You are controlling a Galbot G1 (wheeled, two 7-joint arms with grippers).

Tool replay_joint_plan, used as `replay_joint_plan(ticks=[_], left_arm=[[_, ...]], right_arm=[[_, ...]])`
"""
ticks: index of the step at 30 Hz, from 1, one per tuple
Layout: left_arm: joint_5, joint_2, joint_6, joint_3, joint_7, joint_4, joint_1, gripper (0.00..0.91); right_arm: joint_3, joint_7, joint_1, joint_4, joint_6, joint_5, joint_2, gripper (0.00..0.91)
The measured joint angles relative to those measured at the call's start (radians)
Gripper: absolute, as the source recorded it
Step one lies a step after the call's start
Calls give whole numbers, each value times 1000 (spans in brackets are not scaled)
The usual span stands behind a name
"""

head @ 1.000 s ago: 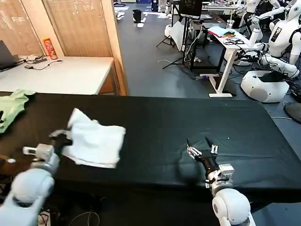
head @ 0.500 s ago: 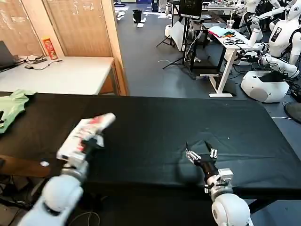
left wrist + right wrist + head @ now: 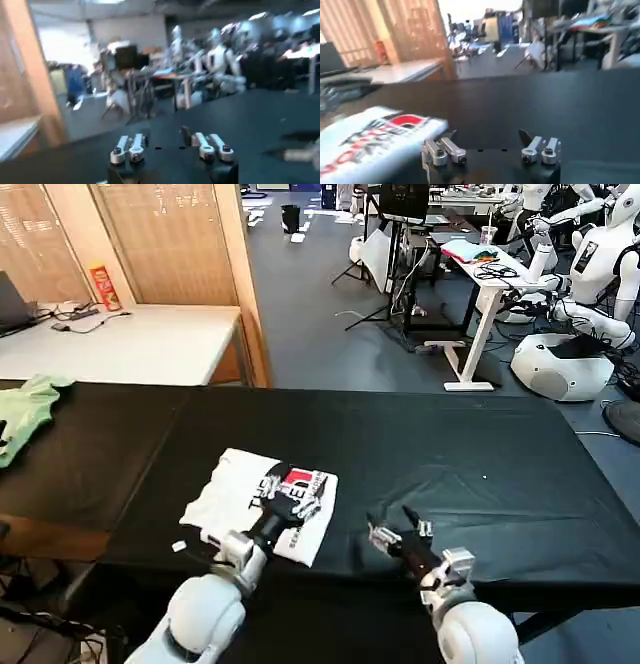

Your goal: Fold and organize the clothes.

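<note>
The clothes, a white T-shirt (image 3: pixel 240 496) with a black-and-red print, lie folded on the black table (image 3: pixel 450 444) near its front edge, left of the middle, print side up. My left gripper (image 3: pixel 297 502) hovers at the shirt's right edge over the print, open, and in the left wrist view (image 3: pixel 163 136) nothing sits between its fingers. My right gripper (image 3: pixel 396 532) stands open a little to the right of the shirt, low over the bare cloth. In the right wrist view (image 3: pixel 488 136) the T-shirt (image 3: pixel 367 142) lies just beside one finger.
A light green garment (image 3: pixel 24 410) lies at the table's far left end. Behind it stands a white desk (image 3: pixel 140 342) with a red can (image 3: pixel 103 284). Other robots (image 3: pixel 590 274) and a white table (image 3: pixel 480 269) stand at the back right.
My left arm carried the shirt from the left towards the middle front, laid it down print up and let go. My right gripper drifted slightly left and nearer the front edge.
</note>
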Motion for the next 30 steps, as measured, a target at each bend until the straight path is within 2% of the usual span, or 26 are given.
replay_joint_plan(ticks=[7, 12, 13, 16, 17, 18, 19, 20, 30], left_arm=[[-3, 23, -13, -35, -7, -11, 17, 878], [6, 29, -20, -59, -12, -17, 46, 878], [8, 29, -21, -63, -15, -19, 53, 878], [10, 27, -22, -72, -22, -24, 69, 878], [11, 26, -22, -75, -25, -24, 72, 878], [11, 25, -22, -78, -27, -26, 75, 878], [11, 24, -22, -81, -30, -29, 80, 878], [11, 24, -22, -84, -32, -31, 84, 878], [17, 10, -34, -113, -38, -37, 116, 878]], right_arm=[[-98, 53, 97, -70, -59, 86, 34, 878], [-156, 84, 154, -135, -81, 89, 68, 878], [-167, 91, 167, -150, -87, 89, 76, 800], [-189, 99, 193, -183, -96, 89, 96, 683], [-197, 100, 202, -193, -97, 88, 103, 419], [-202, 101, 207, -201, -98, 88, 107, 312], [-207, 101, 213, -209, -98, 87, 111, 117], [-210, 100, 217, -214, -98, 86, 114, 49], [-188, 92, 239, -232, -87, 68, 95, 10]])
